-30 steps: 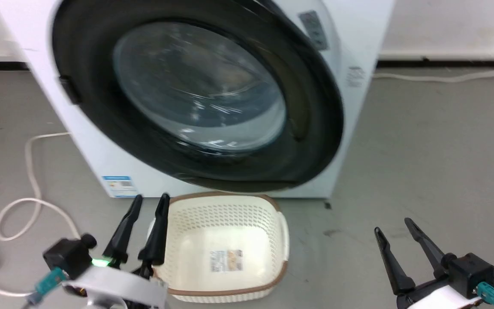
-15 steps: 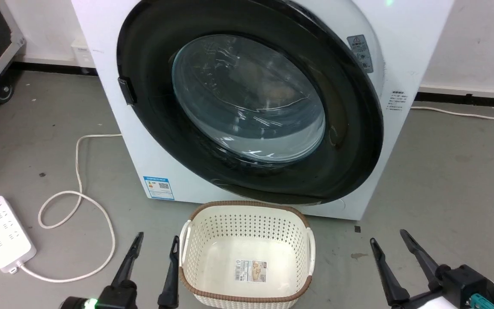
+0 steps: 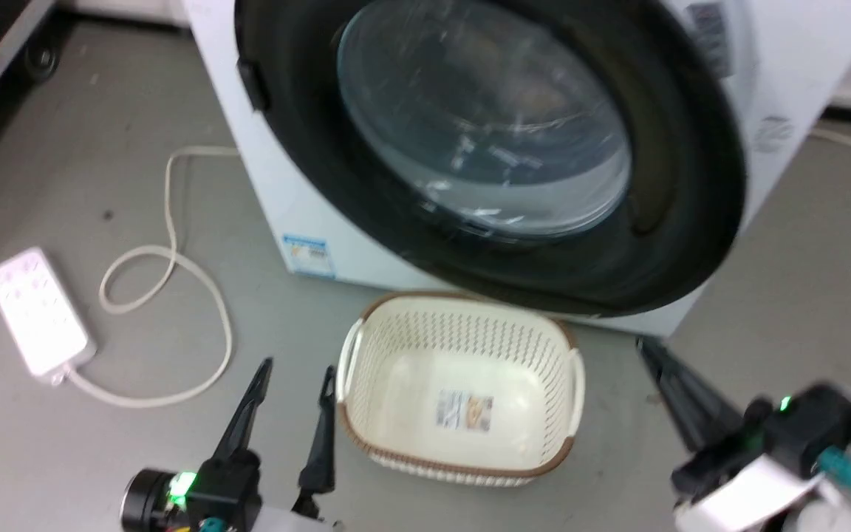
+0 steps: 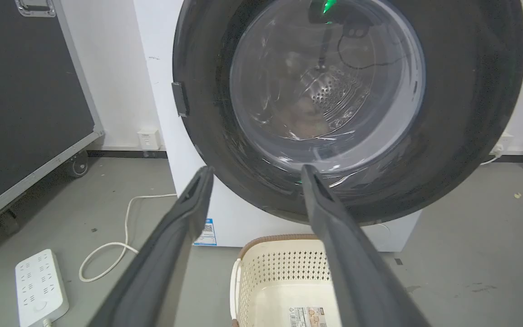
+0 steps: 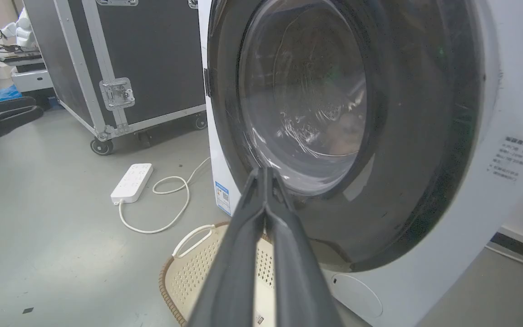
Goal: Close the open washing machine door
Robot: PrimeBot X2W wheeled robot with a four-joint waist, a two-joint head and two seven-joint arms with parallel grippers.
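The washing machine door (image 3: 680, 185), with its wide glossy black rim and bulging glass window, stands ajar, its right side swung out from the white machine front. The door (image 4: 461, 113) also faces the left wrist camera, and it (image 5: 407, 136) stands close in front of the right wrist camera. My left gripper (image 3: 298, 367) is open low at the basket's left side, empty, its fingers (image 4: 189, 213) spread and pointing at the door's lower rim. My right gripper (image 3: 647, 347) is blurred at the lower right. Its fingers (image 5: 243, 236) are pressed together with nothing between them.
A cream perforated basket (image 3: 411, 347) with a brown rim sits empty on the grey floor right below the door. A white power strip (image 3: 38, 314) and its looped cable (image 3: 174, 258) lie to the left. A black wheeled flight case (image 5: 152, 54) stands further left.
The head camera has shifted, so the whole picture moved. My right gripper's fingers, spread apart before, are now together, and the right arm has risen slightly. The left gripper stays open.
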